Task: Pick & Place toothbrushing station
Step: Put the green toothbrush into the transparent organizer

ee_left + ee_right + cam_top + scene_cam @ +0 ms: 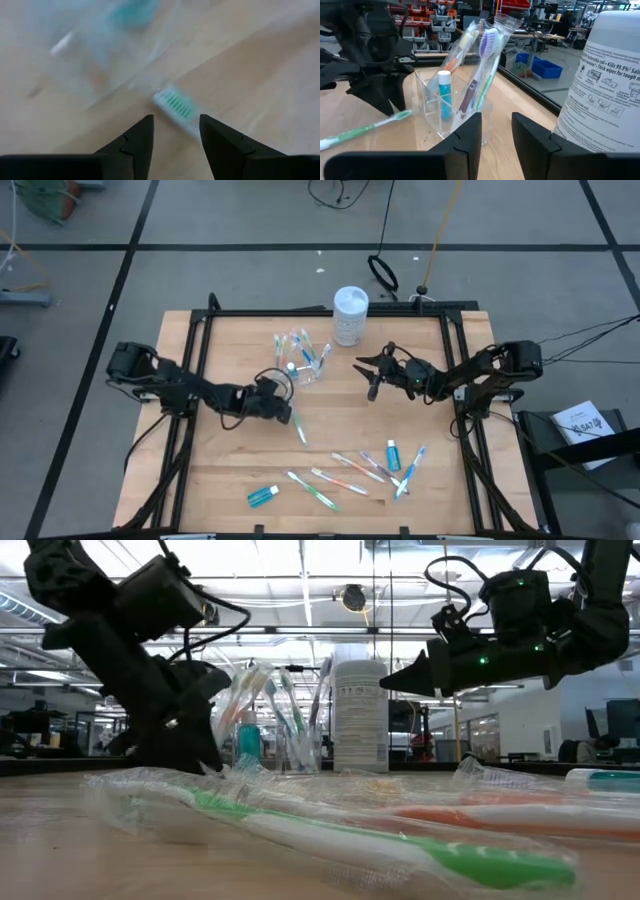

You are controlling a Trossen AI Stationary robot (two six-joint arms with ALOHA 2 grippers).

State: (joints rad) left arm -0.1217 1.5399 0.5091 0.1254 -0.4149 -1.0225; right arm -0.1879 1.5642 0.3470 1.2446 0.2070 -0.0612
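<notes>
Take the clear cup (308, 367) as your landmark; it stands on the wooden table (220, 460) toward the far edge, just left of the white canister (350, 315). Your left gripper (290, 416) sits low on the near-left side of the cup. Its fingers are parted, and in the left wrist view a green-bristled toothbrush (176, 104) lies on the wood just past the fingertips (145, 125), not held. In the right wrist view that brush (362, 129) lies flat beside the cup (451, 102) with its head almost at the cup's wall.

You can see the cup is a see-through, straight-sided holder with inner dividers. In it stand several wrapped toothbrushes (487, 55), leaning with their heads up, among them a purple-headed and an orange-handled one, plus one teal toothpaste tube (444, 97) standing cap up.

To the right of the cup your right gripper (370, 370) hovers above the table, pointing at the cup, with a narrow gap between its fingers and nothing in it.

Nearer you than the cup lie the loose items: a teal tube (263, 496), several wrapped brushes (340, 478) and another tube (393, 453).
</notes>
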